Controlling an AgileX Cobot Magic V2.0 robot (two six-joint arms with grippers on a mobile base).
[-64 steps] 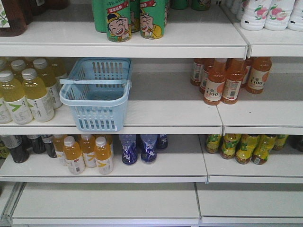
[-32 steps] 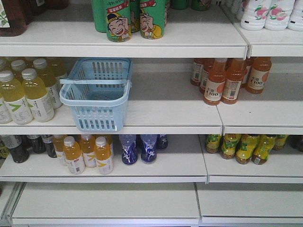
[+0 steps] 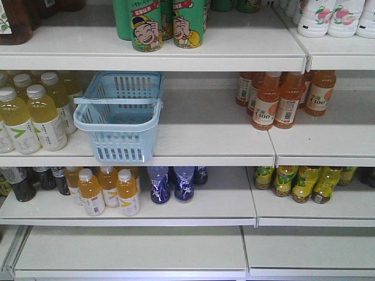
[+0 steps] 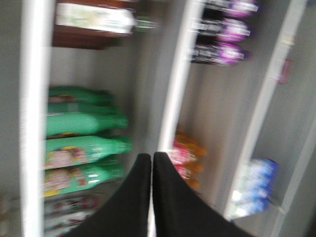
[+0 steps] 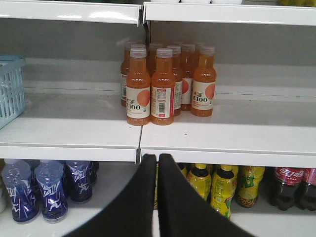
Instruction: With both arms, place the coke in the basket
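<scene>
I could pick out the coke in my right wrist view, on the shelf below the orange bottles. There was one basket (image 3: 120, 146), light blue. It stood on the middle shelf (image 3: 211, 143) towards its left end, with its handle lying across the rim. Inside I saw only its own slotted floor. My right wrist camera caught just the basket's corner at the left edge.

To the basket's right on the same shelf, well apart from it, stood a cluster of orange juice bottles (image 5: 163, 89); I counted at least six. On the shelf below, the front camera showed three blue bottles (image 3: 176, 184).

The left gripper (image 4: 151, 157) had its fingers pressed together with nothing between them, though that view was blurred. The right gripper (image 5: 157, 158) was likewise closed tight on nothing, in front of the shelf edge below the orange bottles.
</scene>
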